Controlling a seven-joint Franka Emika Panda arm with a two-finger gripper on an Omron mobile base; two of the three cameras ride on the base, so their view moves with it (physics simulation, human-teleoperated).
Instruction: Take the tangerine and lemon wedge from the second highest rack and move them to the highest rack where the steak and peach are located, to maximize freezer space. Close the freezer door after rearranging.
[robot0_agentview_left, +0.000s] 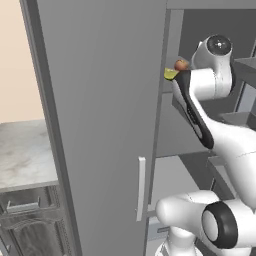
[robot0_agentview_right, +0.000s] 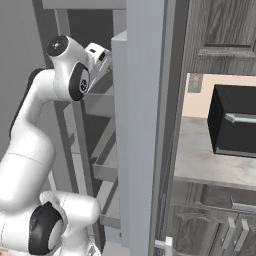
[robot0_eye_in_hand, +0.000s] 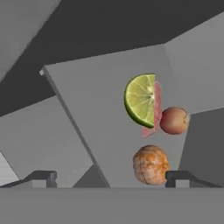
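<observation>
Gripper sits spread wide at the bottom of the hand view, both dark tips well apart and holding nothing. Middle of that frame, on the flat grey rack: yellow-green lemon wedge standing against the thin pinkish-red steak, reddish round peach just right of it, plain orange round tangerine lower down. Tall grey freezer door stands open, middle of the right base view.

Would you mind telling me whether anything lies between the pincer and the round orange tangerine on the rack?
Nothing visible does: in the hand view the open pincer looks straight at the round orange tangerine, with only bare grey rack between.
</observation>
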